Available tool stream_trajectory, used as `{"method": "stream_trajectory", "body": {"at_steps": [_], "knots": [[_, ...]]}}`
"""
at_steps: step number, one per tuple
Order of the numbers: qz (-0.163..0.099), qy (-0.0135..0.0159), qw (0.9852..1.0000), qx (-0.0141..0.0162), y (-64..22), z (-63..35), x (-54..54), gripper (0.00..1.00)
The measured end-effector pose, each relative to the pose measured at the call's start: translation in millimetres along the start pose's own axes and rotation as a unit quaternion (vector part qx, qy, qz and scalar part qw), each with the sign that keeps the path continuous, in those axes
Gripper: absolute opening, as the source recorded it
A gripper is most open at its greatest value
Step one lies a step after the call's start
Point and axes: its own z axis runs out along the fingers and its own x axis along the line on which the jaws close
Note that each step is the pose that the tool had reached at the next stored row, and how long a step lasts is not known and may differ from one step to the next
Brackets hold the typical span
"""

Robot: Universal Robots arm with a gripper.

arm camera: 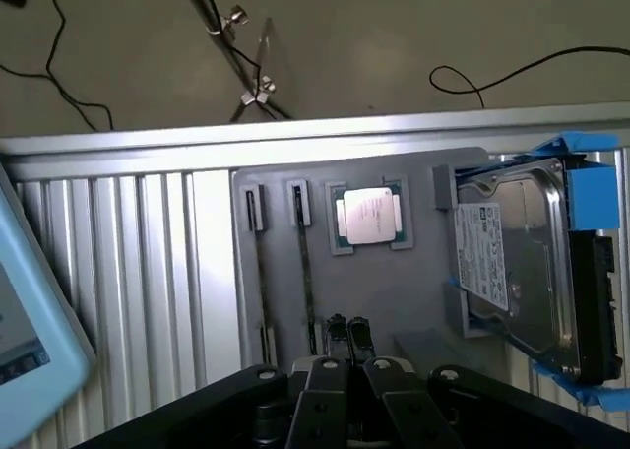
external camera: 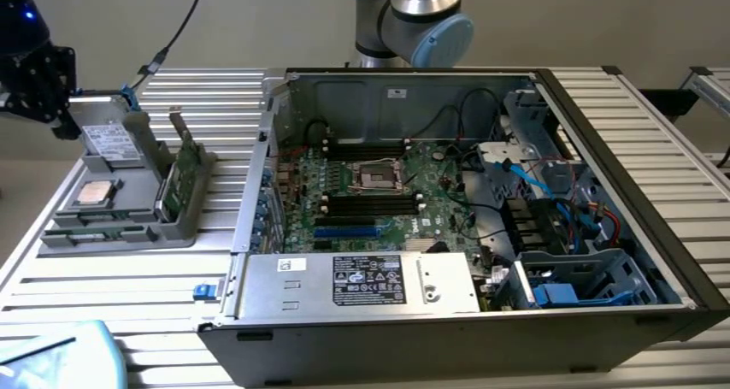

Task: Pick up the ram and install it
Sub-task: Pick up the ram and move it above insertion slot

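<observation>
Black gripper [arm camera: 346, 333] (clenched, empty) is poised over grey plastic tray [arm camera: 394, 287]; its thin dark-green ram [arm camera: 306, 272] should be gripped squarely.

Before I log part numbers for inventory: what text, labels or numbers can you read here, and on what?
No text here is legible.
On the power supply, the black label: too small to read.
Beside it, the white sticker: too small.
The hard drive label: blurred.
Print on the processor lid: blurred.
</observation>
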Motion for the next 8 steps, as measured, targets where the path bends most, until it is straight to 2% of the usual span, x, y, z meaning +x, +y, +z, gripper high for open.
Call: {"method": "stream_trajectory", "body": {"at_steps": [4,8], "knots": [[-0.034,0.0021,0.9994,-0.0005,0.2,0.3,0.0,0.11],[-0.034,0.0021,0.9994,-0.0007,0.2,0.3,0.0,0.11]]}}
